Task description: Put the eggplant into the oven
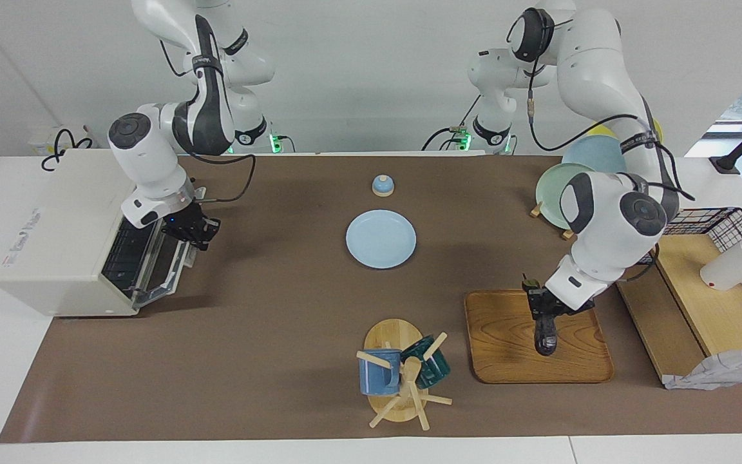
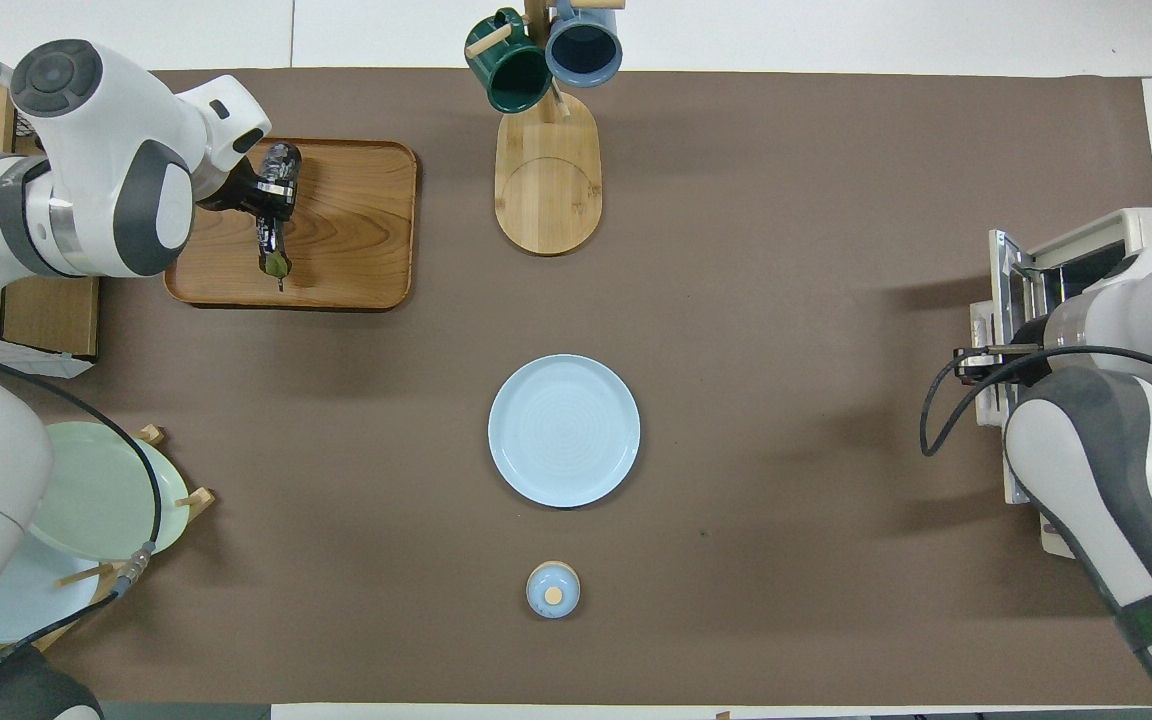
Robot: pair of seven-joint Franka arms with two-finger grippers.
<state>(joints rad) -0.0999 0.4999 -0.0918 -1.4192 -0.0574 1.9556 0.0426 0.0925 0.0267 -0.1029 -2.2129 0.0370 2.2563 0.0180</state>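
Observation:
The dark purple eggplant (image 1: 544, 339) hangs tilted over the wooden tray (image 1: 503, 351), stem end up. My left gripper (image 1: 540, 313) is shut on its upper part. From overhead, the eggplant (image 2: 270, 238) sits under the left gripper (image 2: 272, 196), above the tray (image 2: 356, 235). The off-white oven (image 1: 55, 238) stands at the right arm's end of the table. Its door (image 1: 166, 265) is swung down and open, and the wire rack (image 1: 127, 248) shows inside. My right gripper (image 1: 195, 234) is shut at the bar handle at the door's free edge. Overhead, the right arm covers much of the oven (image 2: 1151, 235).
A light blue plate (image 1: 380, 238) lies mid-table, with a small blue lidded pot (image 1: 382, 185) nearer the robots. A mug tree (image 1: 403, 377) with two mugs stands beside the tray. A plate rack (image 1: 570, 187) and a wooden shelf (image 1: 712, 303) sit at the left arm's end.

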